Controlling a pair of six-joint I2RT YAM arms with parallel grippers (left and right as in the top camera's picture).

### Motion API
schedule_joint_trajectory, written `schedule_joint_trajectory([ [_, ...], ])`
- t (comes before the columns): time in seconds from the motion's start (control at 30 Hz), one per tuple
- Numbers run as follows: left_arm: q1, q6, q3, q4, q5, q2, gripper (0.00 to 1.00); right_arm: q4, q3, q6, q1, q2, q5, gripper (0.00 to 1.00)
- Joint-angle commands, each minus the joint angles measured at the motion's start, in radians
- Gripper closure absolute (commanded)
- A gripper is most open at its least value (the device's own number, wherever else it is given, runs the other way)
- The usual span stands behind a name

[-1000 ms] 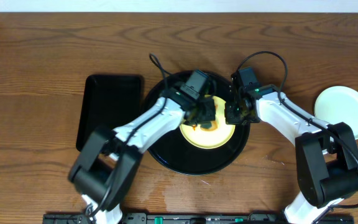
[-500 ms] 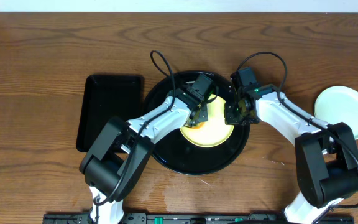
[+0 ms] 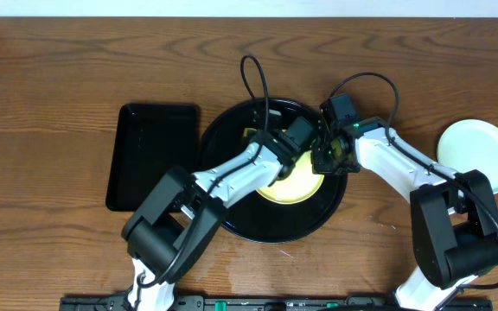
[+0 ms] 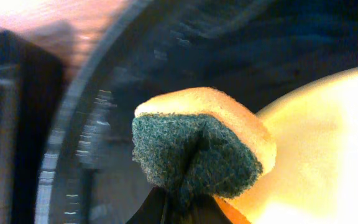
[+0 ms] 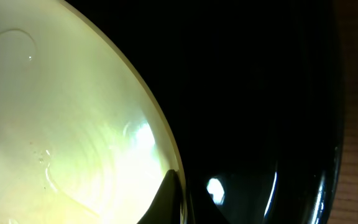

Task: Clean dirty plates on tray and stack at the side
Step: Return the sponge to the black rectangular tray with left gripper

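Note:
A pale yellow plate [image 3: 297, 187] lies in the round black tray [image 3: 236, 212]. My right gripper [image 3: 325, 162] is shut on this plate's right rim; in the right wrist view a dark finger [image 5: 166, 196] sits on the wet plate [image 5: 61, 118] at its edge. My left gripper [image 3: 290, 147] is shut on a sponge [image 4: 197, 149], yellow with its green scouring face toward the camera, over the plate's upper edge [image 4: 328, 143]. An orange smear [image 4: 227, 208] shows beside the left fingers. A mint-white plate [image 3: 478, 154] rests on the table at the far right.
A rectangular black tray [image 3: 154, 155] lies left of the round one. The two arms meet closely over the round tray's upper right part, cables looping above them. The wooden table [image 3: 76, 69] runs all round.
My left gripper has carried the sponge up and to the left across the yellow plate, away from the right gripper. The right arm has kept its hold and not moved.

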Motion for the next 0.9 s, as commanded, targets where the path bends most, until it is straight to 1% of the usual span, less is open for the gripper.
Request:
schedule_joint_trajectory([
  [0.0, 0.08, 0.019, 0.043, -0.048, -0.161, -0.029, 0.93, -0.027, -0.005, 0.006, 0.0, 0.007, 0.086, 0.99],
  [0.1, 0.111, -0.007, 0.071, -0.104, -0.151, -0.085, 0.93, -0.029, -0.005, 0.006, 0.0, 0.007, 0.086, 0.99],
  [0.17, 0.135, -0.018, 0.089, -0.15, -0.095, -0.14, 0.93, -0.029, -0.005, 0.006, 0.0, 0.007, 0.086, 0.99],
  [0.2, 0.153, -0.017, 0.093, -0.169, -0.047, -0.175, 0.93, -0.029, -0.005, 0.006, 0.0, 0.007, 0.086, 0.99],
  [0.23, 0.189, -0.018, 0.094, -0.199, 0.046, -0.241, 0.92, -0.029, -0.005, 0.005, 0.0, 0.007, 0.087, 0.99],
  [0.33, 0.273, -0.018, 0.094, -0.267, 0.211, -0.338, 0.93, -0.026, -0.005, -0.024, 0.0, 0.007, 0.09, 0.99],
  [0.37, 0.312, -0.017, 0.094, -0.298, 0.271, -0.369, 0.92, -0.024, -0.005, -0.051, 0.0, 0.007, 0.089, 0.99],
  [0.47, 0.422, -0.011, 0.085, -0.373, 0.382, -0.411, 0.93, -0.019, -0.005, -0.153, 0.0, 0.007, 0.082, 0.99],
  [0.5, 0.474, 0.018, 0.073, -0.396, 0.427, -0.412, 0.92, -0.02, -0.005, -0.196, 0.0, 0.007, 0.081, 0.99],
  [0.57, 0.552, 0.09, 0.028, -0.396, 0.519, -0.399, 0.92, -0.021, -0.005, -0.228, 0.0, 0.007, 0.081, 0.99],
  [0.6, 0.579, 0.108, 0.003, -0.386, 0.543, -0.392, 0.92, -0.021, -0.005, -0.231, 0.0, 0.007, 0.08, 0.99],
  [0.77, 0.663, 0.162, -0.121, -0.272, 0.55, -0.339, 0.9, -0.016, -0.005, -0.231, 0.0, 0.007, 0.08, 0.99],
  [0.87, 0.697, 0.167, -0.159, -0.21, 0.547, -0.296, 0.9, -0.017, -0.005, -0.231, 0.0, 0.007, 0.08, 0.99],
])
